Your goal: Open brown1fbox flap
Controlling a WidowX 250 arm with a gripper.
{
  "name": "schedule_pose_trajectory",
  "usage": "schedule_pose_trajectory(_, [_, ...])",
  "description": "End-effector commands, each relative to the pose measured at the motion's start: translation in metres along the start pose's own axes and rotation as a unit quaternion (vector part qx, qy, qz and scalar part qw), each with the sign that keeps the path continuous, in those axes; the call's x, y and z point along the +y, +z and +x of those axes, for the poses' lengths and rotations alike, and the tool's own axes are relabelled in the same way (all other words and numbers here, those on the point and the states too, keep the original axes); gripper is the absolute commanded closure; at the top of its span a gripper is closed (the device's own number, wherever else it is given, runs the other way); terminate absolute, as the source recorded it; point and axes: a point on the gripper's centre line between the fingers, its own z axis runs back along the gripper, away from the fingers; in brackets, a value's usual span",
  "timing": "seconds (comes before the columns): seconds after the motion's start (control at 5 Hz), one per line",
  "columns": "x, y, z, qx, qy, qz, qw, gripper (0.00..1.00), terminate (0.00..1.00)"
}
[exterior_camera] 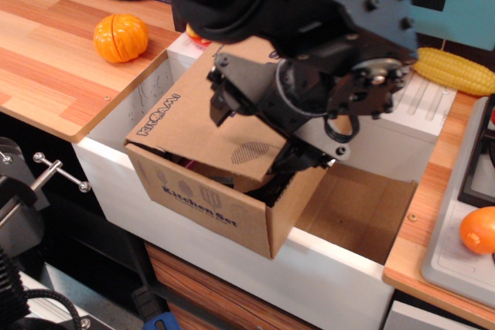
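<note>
The brown1fbox (209, 206) stands in the left part of a white tub (325, 272), with purple "Kitchen Set" lettering on its front side. Its large flap (189, 125) lies tilted over the top, with a hatched oval near its free edge. My black gripper (259, 133) hangs over the flap's right half with its fingers apart. The left finger (219, 104) is above the flap. The right finger (298, 158) sits at the flap's free edge by the box opening. Nothing is held between them. The arm hides the back of the flap.
An orange pumpkin toy (121, 37) lies on the wooden counter (46, 67) at left. A corn cob (456, 69) lies behind the tub at right, and an orange fruit (478, 229) sits on a tray at far right. A metal handle (58, 169) sticks out at lower left.
</note>
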Motion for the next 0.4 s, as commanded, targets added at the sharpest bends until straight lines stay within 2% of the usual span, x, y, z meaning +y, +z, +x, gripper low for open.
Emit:
schedule_pose_trajectory(0.0, [0.022,0.015,0.021,-0.02,-0.027,0.032,0.9989,0.0,0.0])
schedule_pose_trajectory(0.2, [0.044,0.024,0.028,-0.015,-0.059,0.04,0.9974,0.0,0.0])
